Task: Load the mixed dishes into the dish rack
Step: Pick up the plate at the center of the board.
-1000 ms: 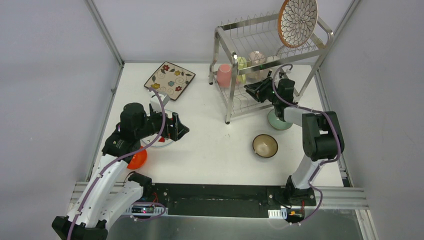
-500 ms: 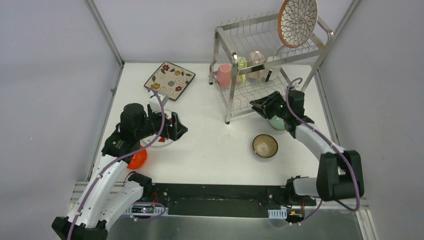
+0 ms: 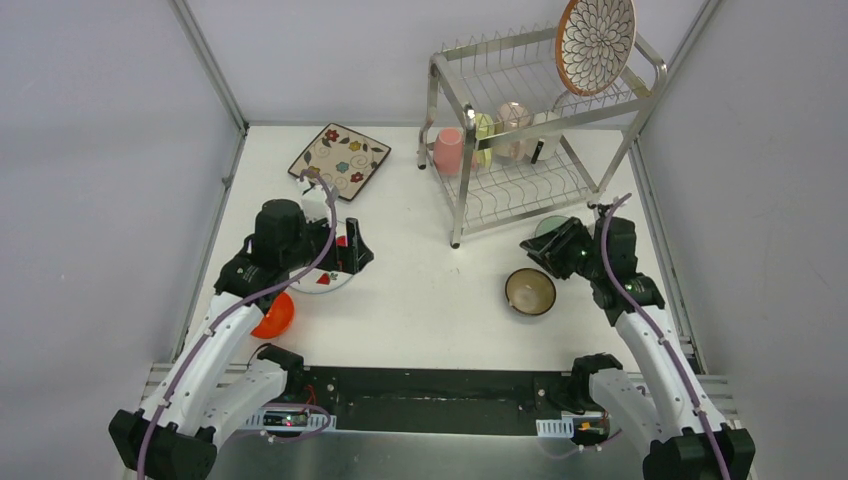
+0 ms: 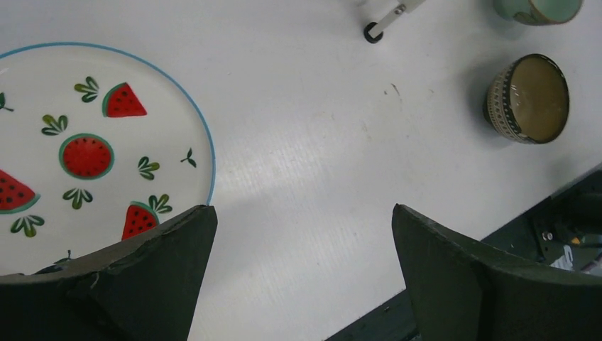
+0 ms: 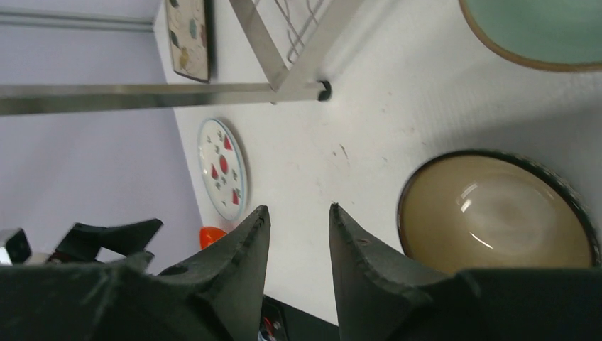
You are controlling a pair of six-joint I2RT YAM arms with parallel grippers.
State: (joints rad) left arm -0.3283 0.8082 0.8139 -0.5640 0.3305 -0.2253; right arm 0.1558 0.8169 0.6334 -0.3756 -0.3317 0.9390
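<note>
The dish rack stands at the back right. The petal-pattern plate stands on its top tier, and a pink cup and pale cups sit in its lower tier. My right gripper is open and empty, with its jaws a little apart. It hovers between the mint bowl and the brown bowl; both also show in the right wrist view, the brown bowl and the mint bowl. My left gripper is wide open and empty over the right edge of the white watermelon plate.
The square floral plate lies at the back left. The orange bowl sits by the left arm near the front edge. The rack's front leg and foot stand just beyond the right gripper. Grey walls enclose the table.
My right arm has pulled back out of the rack's lower tier toward the near right, down beside the mint and brown bowls. My left gripper has shifted slightly farther over the white plate.
</note>
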